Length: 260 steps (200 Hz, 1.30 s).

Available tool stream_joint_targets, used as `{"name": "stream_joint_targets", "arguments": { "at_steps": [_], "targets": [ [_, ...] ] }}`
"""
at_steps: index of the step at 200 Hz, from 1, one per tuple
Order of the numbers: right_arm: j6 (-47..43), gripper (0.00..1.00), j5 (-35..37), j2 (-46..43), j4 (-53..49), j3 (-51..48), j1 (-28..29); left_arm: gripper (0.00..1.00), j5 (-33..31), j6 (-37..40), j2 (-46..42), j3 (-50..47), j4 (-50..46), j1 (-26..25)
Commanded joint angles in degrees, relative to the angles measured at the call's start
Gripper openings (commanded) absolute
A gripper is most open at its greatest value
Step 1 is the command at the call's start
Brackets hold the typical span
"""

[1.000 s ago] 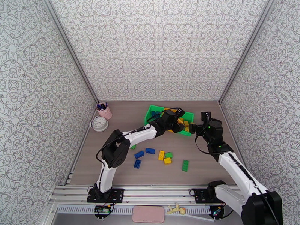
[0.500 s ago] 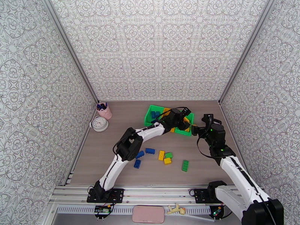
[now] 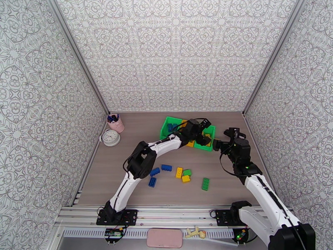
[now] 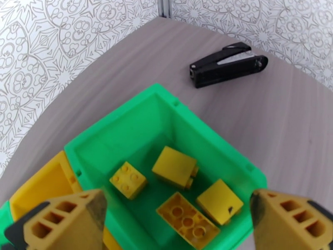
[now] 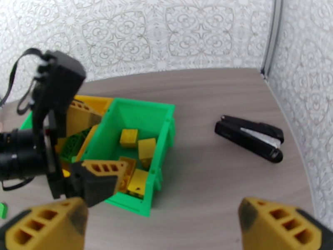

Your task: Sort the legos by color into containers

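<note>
The left gripper (image 4: pixel 177 211) is seen with its jaws spread wide and nothing between them, held above the green bin (image 4: pixel 208 121) at the right end of the row. Four yellow bricks (image 4: pixel 175 165) are seen lying on the floor of that bin, below the gap between the fingers and touched by neither finger. A yellow bin (image 4: pixel 37 188) is joined to the green bin's side.

The right gripper (image 5: pixel 162 213) is likewise seen with its jaws wide apart and empty, held just beside the near right corner of the same green bin. In the overhead view the two grippers are seen near each other.

More loose bricks (image 3: pixel 179 172) in blue, yellow and green are scattered on the table (image 3: pixel 175 196) nearer the arm bases, well apart from both sets of jaws. A black stapler (image 5: pixel 249 138) is seen lying on the table to the right of the bin.
</note>
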Motion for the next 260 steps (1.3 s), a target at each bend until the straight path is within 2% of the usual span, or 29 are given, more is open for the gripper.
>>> {"name": "stream_joint_targets", "arguments": {
  "at_steps": [1, 23, 76, 101, 126, 140, 170, 204, 212, 239, 260],
  "targets": [
    [7.7, 1.0, 1.5, -1.6, -2.3, -2.8, -0.5, 0.98, 3.1, 1.0, -9.7, -6.7, 4.1, 0.3],
    [10.5, 0.99, 1.0, -1.7, -7.1, -2.3, -0.5, 1.0, 7.8, 0.8, -16.0, -15.6, 7.3, 0.3],
    [21.5, 0.99, 1.5, -0.6, -25.1, 0.0, -0.4, 1.0, 14.4, 1.4, -29.7, -34.6, 12.3, -0.1],
    [28.1, 0.94, -2.5, -0.8, -29.3, -1.6, 0.7, 1.0, 18.6, 3.5, -36.7, -43.6, 13.4, -0.1],
    [33.3, 0.94, -3.2, 0.9, -34.6, -2.5, 4.8, 1.0, 19.0, 8.1, -41.4, -46.9, 8.4, -1.0],
    [35.3, 0.95, -2.7, 1.1, -37.0, -2.5, 8.0, 1.0, 17.8, 6.6, -43.1, -47.2, 4.9, -0.7],
    [40.4, 0.95, -2.9, 0.3, -40.0, -3.1, 14.5, 1.0, 19.6, 5.4, -47.7, -48.6, -3.8, 0.5],
    [48.2, 0.96, -2.4, 1.8, -40.0, -3.6, 23.0, 1.0, 19.1, 11.7, -53.8, -53.0, -10.4, 0.7],
    [49.3, 0.96, -2.3, 2.9, -39.5, -3.3, 25.0, 1.0, 19.1, 12.7, -55.4, -54.8, -9.8, 0.5],
    [50.2, 0.96, -1.6, 8.3, -37.9, -1.3, 29.4, 1.0, 18.9, 12.3, -58.6, -62.4, 1.9, -0.5],
    [48.6, 0.95, -2.1, 13.3, -37.7, 1.1, 30.7, 1.0, 20.2, 14.9, -57.8, -62.0, -0.1, -0.6]
  ]
}}
